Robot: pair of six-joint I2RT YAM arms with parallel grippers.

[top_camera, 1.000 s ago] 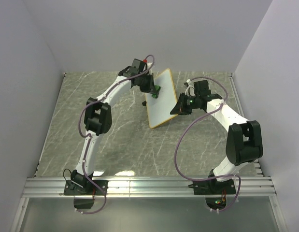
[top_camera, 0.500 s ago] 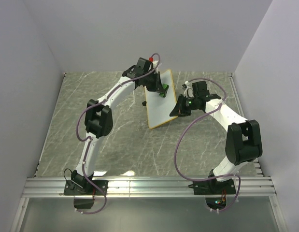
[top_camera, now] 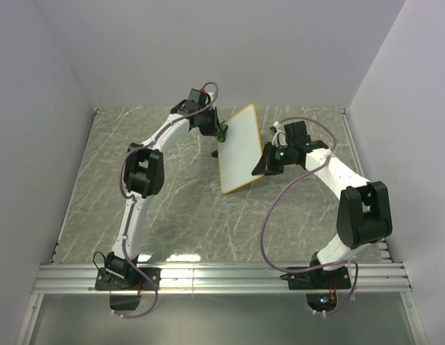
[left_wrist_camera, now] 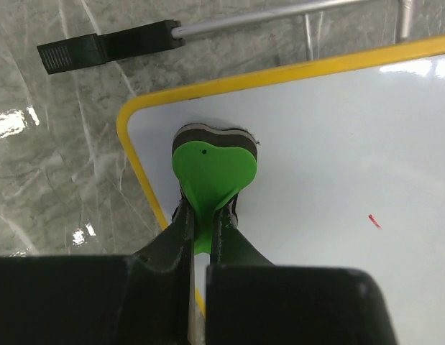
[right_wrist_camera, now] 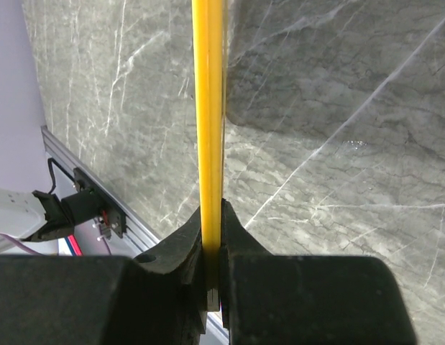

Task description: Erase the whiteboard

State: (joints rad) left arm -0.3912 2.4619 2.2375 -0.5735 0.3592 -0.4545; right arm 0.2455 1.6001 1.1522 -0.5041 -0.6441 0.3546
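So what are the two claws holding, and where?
The left claw pinches the green eraser by its narrow end; the right claw clamps the whiteboard by its yellow frame edge.

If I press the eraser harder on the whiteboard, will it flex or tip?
The whiteboard is probably stiff: its yellow frame runs straight in the right wrist view. Standing tilted, it could tip, but the right gripper clamped on its edge likely steadies it.
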